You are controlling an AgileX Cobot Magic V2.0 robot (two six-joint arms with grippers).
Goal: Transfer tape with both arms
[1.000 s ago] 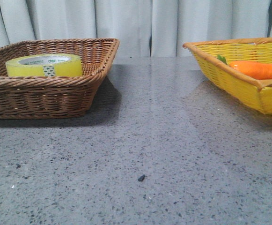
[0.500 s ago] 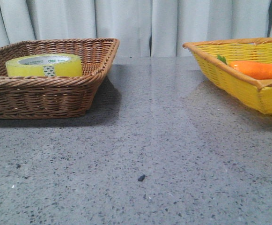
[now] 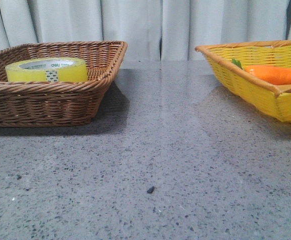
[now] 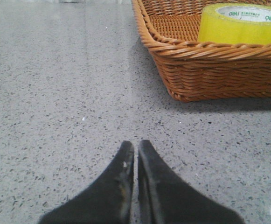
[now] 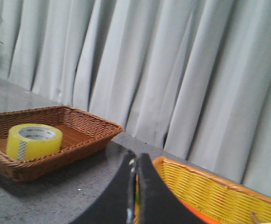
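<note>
The yellow tape roll [image 3: 47, 69] lies flat in the brown wicker basket [image 3: 45, 102] at the left of the table. It also shows in the left wrist view [image 4: 241, 24] and in the right wrist view [image 5: 34, 140]. Neither arm shows in the front view. My left gripper [image 4: 135, 144] is shut and empty, low over the bare table, short of the brown basket [image 4: 210, 65]. My right gripper [image 5: 135, 156] is shut and empty, raised near the yellow basket [image 5: 210, 198].
A yellow wicker basket [image 3: 265, 92] at the right holds an orange carrot [image 3: 278, 74]. A small dark speck [image 3: 151, 189] lies on the grey speckled table. Grey curtains hang behind.
</note>
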